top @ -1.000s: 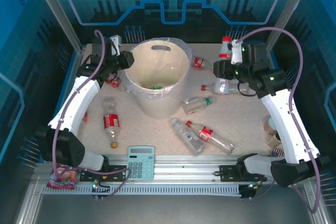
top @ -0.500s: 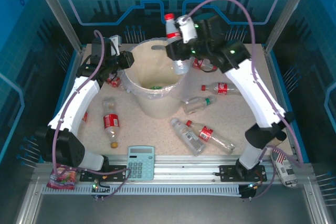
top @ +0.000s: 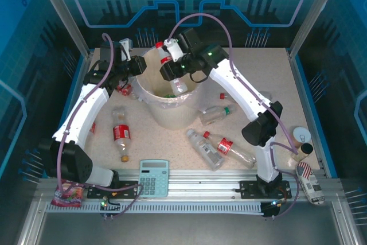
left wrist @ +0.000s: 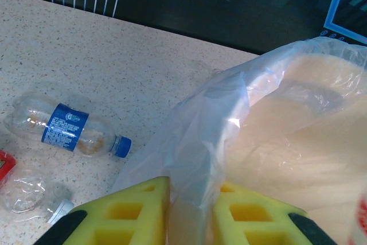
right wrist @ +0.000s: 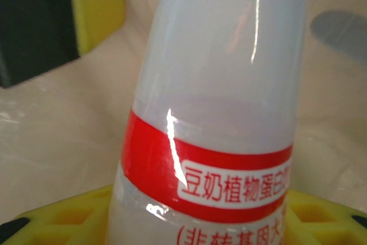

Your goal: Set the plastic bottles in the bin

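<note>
The cream-white bin [top: 175, 116] with a clear liner stands at the back centre of the table. My left gripper [top: 136, 66] is shut on its left rim; the liner and rim [left wrist: 192, 199] sit pinched between the yellow pads [left wrist: 137, 210]. My right gripper [top: 171, 68] is shut on a red-labelled plastic bottle [top: 179, 84], held upright over the bin's mouth. In the right wrist view the bottle [right wrist: 218, 170] stands between the pads. Other plastic bottles lie on the table: a red-labelled one [top: 121, 133], a green-capped one [top: 215, 113], a clear one [top: 205, 148] and a blue-labelled one [left wrist: 66, 127].
Another red-labelled bottle [top: 230, 147] lies at front centre and a crushed clear one [left wrist: 28, 193] left of the bin. A pale blue calculator [top: 153, 177] and a pink snack packet [top: 67, 193] sit at the near edge. A red-capped bottle lies right of the bin.
My right arm has swung left from the back right of the table, carrying the bottle over the bin's mouth. The left arm has kept its hold on the rim.
</note>
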Available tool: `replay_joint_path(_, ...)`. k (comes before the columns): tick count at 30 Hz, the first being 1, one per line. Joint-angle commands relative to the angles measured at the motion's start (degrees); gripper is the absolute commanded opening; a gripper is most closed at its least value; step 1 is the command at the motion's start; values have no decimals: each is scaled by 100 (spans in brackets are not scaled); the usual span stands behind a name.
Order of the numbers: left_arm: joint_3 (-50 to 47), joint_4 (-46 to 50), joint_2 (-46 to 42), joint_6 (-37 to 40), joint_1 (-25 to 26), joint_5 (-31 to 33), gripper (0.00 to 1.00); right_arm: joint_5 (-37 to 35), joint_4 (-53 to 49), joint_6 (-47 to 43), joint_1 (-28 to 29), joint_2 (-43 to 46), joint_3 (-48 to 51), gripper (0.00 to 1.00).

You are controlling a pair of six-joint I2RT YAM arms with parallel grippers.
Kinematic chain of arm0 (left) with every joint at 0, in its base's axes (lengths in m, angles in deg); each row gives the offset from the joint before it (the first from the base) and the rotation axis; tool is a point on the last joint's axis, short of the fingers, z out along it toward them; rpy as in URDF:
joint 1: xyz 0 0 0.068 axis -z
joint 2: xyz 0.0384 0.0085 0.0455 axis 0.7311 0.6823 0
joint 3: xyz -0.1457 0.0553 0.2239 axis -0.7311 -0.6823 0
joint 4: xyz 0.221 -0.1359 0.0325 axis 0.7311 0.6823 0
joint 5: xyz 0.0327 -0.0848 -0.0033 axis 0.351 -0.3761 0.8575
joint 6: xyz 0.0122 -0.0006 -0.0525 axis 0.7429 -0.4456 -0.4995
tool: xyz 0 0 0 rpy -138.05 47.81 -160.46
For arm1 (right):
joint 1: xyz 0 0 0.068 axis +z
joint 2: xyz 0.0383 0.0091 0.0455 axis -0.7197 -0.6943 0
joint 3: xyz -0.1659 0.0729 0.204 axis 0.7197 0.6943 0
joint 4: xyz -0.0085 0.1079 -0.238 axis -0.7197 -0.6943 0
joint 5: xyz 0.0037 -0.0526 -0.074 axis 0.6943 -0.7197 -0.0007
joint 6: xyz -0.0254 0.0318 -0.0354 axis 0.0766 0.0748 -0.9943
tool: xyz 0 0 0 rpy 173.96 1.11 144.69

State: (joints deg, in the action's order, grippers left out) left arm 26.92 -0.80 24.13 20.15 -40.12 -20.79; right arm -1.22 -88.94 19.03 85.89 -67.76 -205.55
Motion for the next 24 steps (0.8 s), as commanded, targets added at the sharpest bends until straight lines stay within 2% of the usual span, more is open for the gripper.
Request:
replay_joint_path(1, -144, 97, -78, -2, -101, 8, 23, -53, -61, -177, 79, -157, 196, 56)
replay_joint_path(8, -166, 86, -85, -2, -96, 19, 22, -122, 478, -543, 137, -313, 871, 59)
replay_joint_path(13, -188, 57, -77, -8, -96, 19, 22, -64, 997, -562, 122, -255, 1445, 70)
replay_joint_path(19, -199, 60, -85, 5, -97, 26, 22, -96, 956, -611, 116, -294, 1399, 88)
replay_joint_path(24, -208, 54, -85, 11, -101, 28, 21, -140, 806, -681, 113, -242, 1169, 96)
